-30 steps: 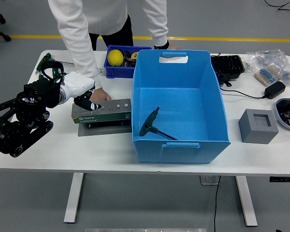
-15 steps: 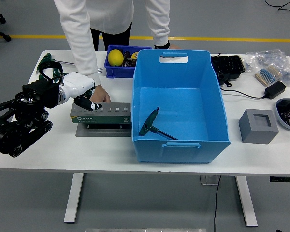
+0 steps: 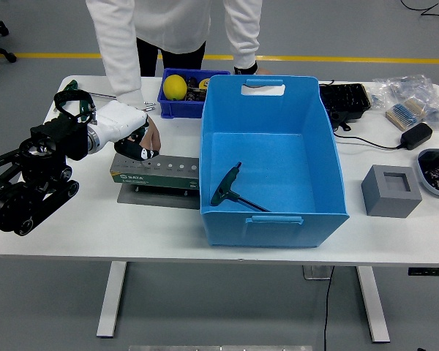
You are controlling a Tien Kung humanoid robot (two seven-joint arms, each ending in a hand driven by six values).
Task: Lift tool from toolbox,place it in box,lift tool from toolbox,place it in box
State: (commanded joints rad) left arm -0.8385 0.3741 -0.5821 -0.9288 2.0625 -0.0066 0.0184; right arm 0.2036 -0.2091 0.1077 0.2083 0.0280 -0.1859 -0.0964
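- A white table [image 3: 95,227] holds everything.
- A large blue box [image 3: 272,157] sits mid-table; one green-handled T-shaped tool [image 3: 228,189] lies on its floor.
- The green and grey toolbox [image 3: 155,175] lies just left of the box.
- The robot's left hand [image 3: 124,130], white-gloved with curled fingers, hovers over the toolbox's left end; whether it grips anything cannot be told.
- A person's hand [image 3: 152,134] rests just beside it.
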